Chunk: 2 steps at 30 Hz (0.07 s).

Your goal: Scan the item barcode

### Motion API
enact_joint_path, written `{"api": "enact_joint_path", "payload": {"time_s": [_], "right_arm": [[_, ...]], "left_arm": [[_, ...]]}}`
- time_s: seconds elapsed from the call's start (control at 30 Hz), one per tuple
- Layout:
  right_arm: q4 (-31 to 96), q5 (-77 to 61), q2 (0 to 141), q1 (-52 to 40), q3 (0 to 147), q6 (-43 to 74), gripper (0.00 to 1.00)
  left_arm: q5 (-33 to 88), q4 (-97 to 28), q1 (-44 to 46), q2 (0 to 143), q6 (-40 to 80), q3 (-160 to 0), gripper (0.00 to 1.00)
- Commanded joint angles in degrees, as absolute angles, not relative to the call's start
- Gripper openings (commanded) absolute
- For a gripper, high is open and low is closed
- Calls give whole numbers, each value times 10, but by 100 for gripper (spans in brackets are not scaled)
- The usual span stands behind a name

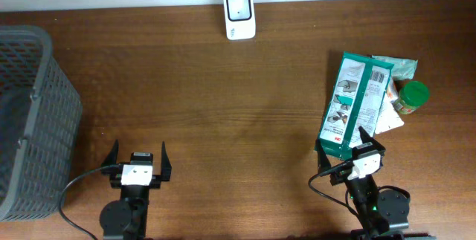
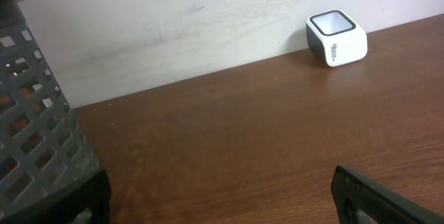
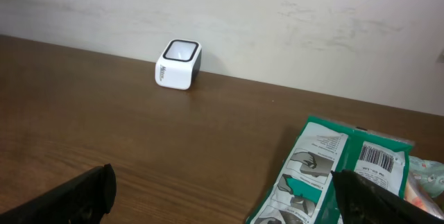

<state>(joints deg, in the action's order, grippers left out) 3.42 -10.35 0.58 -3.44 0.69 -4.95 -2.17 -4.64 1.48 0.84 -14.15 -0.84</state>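
A dark brown, wood-grained tabletop [image 1: 223,106] is carrying everything, and a small white scanner [image 1: 239,15], a rounded block with a dark-rimmed window on top, is sitting at its far edge against the pale wall. The grey lettering on the scanner's side is showing too small to read. Well to the right of the scanner and nearer the arms, a flat teal-and-white plastic packet [image 1: 349,105] is lying face up, printed with line drawings; a black barcode [image 3: 378,158] is showing on its white panel. Beside the teal packet, farther right of the scanner, a crinkly pale packet [image 1: 398,67] is peeking out and a small jar [image 1: 411,96] with a round green lid is resting. Far left of the scanner, a grey plastic lattice basket [image 1: 56,114] is standing, its inside too dark to tell what it holds. The left tool [image 1: 138,147] is hanging with fingers spread apart, gripping nothing; the right tool [image 1: 342,145] is hanging likewise at the teal packet's near end.
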Motion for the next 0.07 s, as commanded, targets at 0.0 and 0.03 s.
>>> {"api": "enact_joint_path", "payload": {"time_s": [0.0,0.03], "right_arm": [[37,-98,2,-37,3,-49,98],[37,-98,2,-37,3,-49,98]], "left_arm": [[-22,-46,12,3,-151,-5,99],[-22,-46,12,3,-151,-5,99]]}}
